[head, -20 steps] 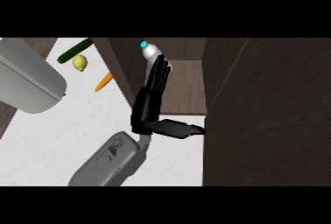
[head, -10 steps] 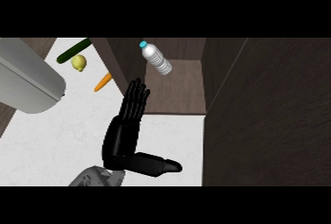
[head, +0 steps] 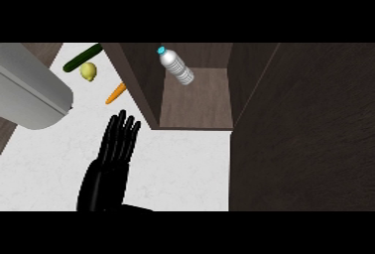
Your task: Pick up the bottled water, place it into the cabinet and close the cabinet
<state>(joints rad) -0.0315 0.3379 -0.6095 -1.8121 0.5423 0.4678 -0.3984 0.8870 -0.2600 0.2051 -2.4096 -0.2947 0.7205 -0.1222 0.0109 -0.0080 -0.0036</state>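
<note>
Inside cabinet (head: 196, 106): clear bottled water (head: 176, 66), blue cap, tilted | robot hand (head: 110, 163): fingers straight, holding nothing

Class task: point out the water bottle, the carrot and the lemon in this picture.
bottle (head: 177, 68), head view, on its clear body.
carrot (head: 115, 93), head view, mid-length of the orange root.
lemon (head: 89, 71), head view, middle of the yellow skin.

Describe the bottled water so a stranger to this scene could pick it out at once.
Start at the dark wooden cabinet standing open in the upper middle of the head view. On its shelf stands the bottled water, tilted, cap toward the upper left. It is the only clear, ribbed bottle with a light blue cap; the lemon, cucumber and carrot lie outside on the white counter.
</note>
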